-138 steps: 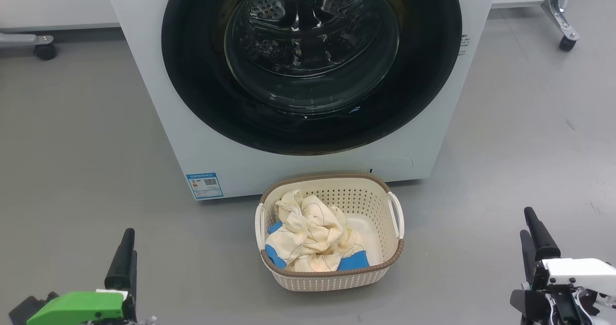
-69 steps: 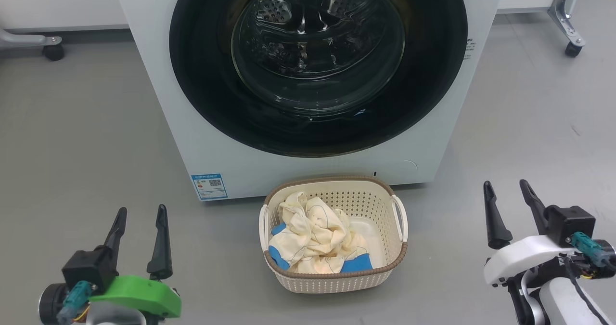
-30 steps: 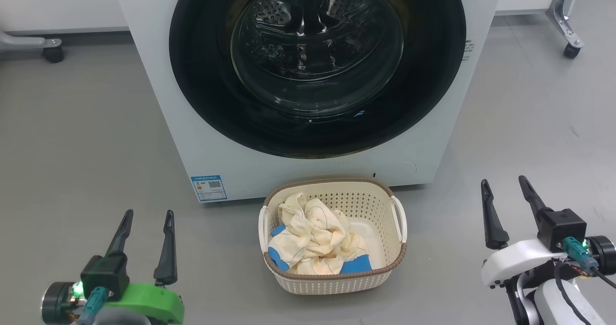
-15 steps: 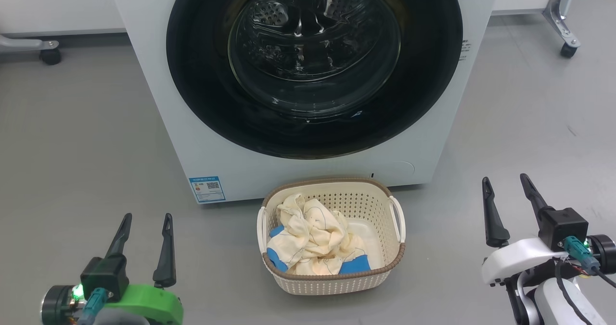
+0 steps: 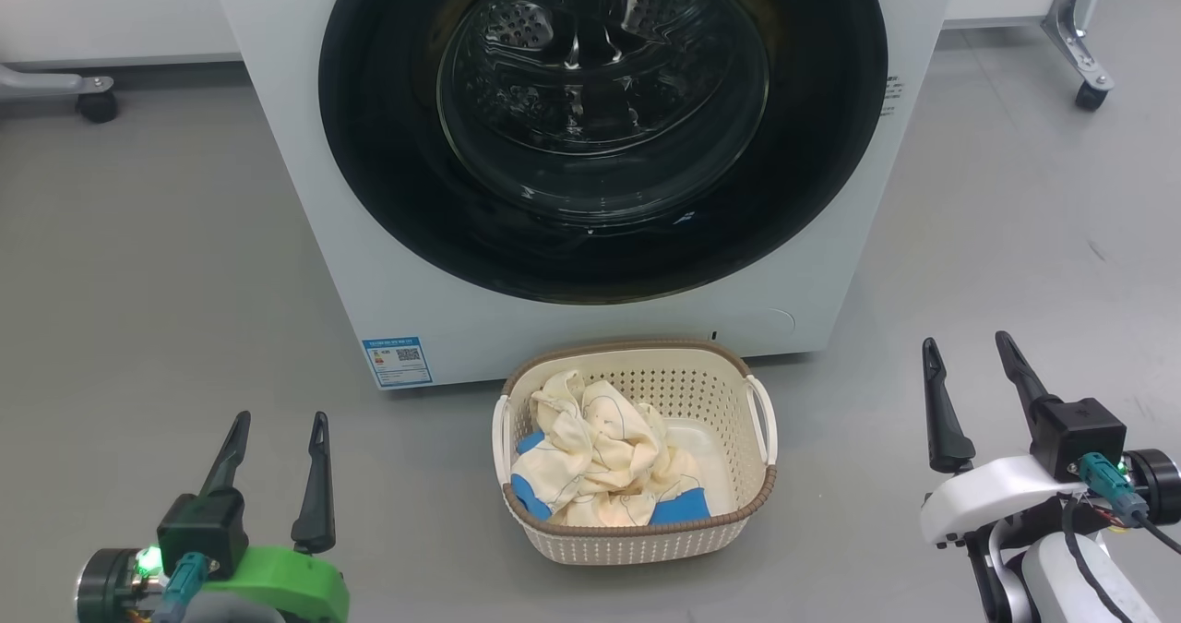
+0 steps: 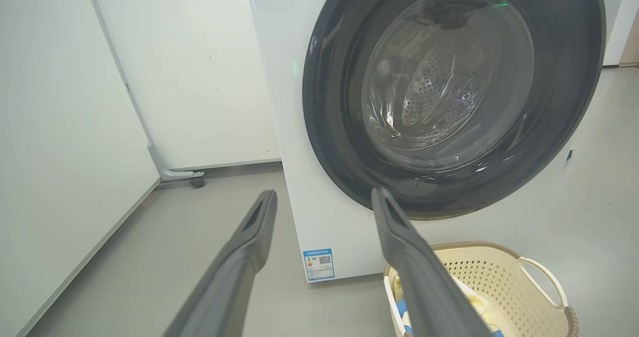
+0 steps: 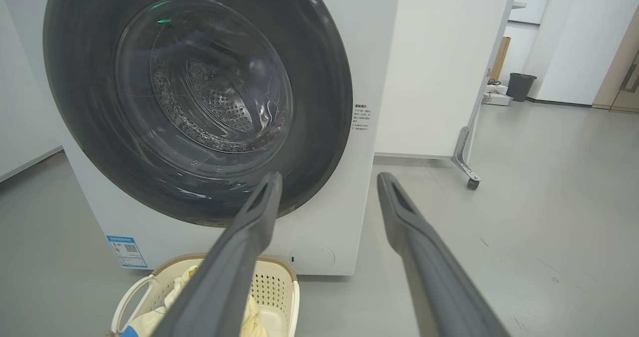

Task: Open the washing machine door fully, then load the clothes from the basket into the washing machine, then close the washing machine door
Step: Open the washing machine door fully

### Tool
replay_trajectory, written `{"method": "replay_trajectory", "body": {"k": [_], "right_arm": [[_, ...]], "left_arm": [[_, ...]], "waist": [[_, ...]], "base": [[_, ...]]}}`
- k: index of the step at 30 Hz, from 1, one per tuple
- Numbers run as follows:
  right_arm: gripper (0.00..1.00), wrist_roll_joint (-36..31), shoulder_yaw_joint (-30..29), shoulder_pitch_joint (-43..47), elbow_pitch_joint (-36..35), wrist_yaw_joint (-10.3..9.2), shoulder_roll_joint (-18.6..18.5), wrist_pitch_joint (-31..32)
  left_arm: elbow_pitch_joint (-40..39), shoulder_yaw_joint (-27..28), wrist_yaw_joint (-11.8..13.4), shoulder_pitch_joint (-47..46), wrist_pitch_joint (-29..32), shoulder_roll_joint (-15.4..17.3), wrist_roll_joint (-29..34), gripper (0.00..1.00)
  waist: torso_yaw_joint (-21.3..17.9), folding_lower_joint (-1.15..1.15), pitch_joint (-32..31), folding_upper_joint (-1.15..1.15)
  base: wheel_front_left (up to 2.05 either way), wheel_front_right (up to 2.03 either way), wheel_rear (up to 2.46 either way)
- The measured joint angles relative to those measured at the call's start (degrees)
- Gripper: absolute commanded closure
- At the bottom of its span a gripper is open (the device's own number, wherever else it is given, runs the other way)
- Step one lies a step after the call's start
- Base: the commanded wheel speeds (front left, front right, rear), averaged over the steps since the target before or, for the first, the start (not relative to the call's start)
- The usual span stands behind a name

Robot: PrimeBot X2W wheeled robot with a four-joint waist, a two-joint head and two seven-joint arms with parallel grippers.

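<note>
The white washing machine [image 5: 304, 235] stands ahead with its round black-rimmed glass door [image 5: 600, 125] flat against its front. Before it on the floor sits the cream basket [image 5: 637, 535], holding cream-yellow clothes [image 5: 600, 457] with blue patches. My left gripper [image 5: 281, 420] hangs open at the lower left, well left of the basket, holding nothing. My right gripper [image 5: 964, 346] stands open at the lower right, right of the basket, also holding nothing. The left wrist view shows the door [image 6: 449, 92], the basket [image 6: 504, 277] and the open gripper [image 6: 324, 197]. The right wrist view shows the door [image 7: 199, 92] and the open gripper [image 7: 329, 179].
Grey floor lies on both sides of the machine. Castor legs of white partitions stand at the back left [image 5: 92, 106] and back right [image 5: 1089, 92]. A blue label [image 5: 397, 360] sits low on the machine's front. A dark bin [image 7: 521, 85] stands far off to the right.
Over the earlier frames both grippers turned so their fingers stand side by side and spread. In the last second the head view stayed practically still; the arms barely moved.
</note>
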Motion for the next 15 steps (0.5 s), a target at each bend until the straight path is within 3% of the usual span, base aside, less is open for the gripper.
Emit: {"method": "replay_trajectory", "body": {"k": [15], "right_arm": [[0.00,-0.05,-0.35,0.04,-0.31,0.01,0.46,0.00]], "left_arm": [[0.11,0.24,-0.01,-0.09,0.00,0.00,0.64,0.00]], "waist": [[-0.22,0.00,0.40,0.00]], "base": [[0.39,0.43,-0.82]]}}
